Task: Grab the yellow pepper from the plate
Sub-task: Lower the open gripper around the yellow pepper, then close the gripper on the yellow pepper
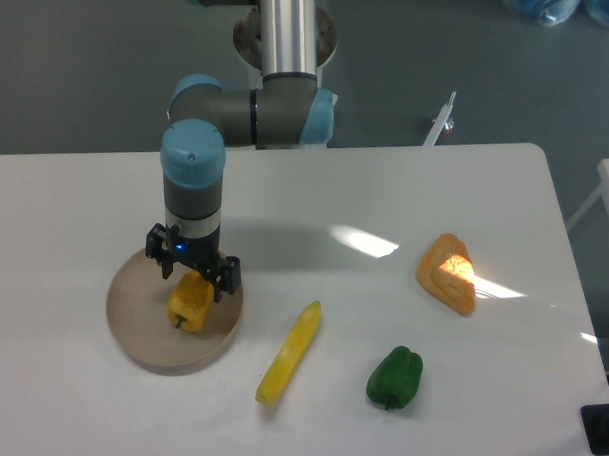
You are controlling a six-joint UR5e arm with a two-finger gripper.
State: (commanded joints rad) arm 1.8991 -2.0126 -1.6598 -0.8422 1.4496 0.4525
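Yellow pepper on tan plate, right of centre, stem end toward camera. Gripper directly above it, fingers spread either side of pepper top, released, not clamped. Long yellow banana just right of plate on table. Green pepper further right, orange wedge beyond. No readable writing or labels. White table, glare patch mid-surface. Dark grey floor behind, metal frame parts at table's far edge.

The arm reaches down vertically, its hand pointing straight down with fingers spread apart.
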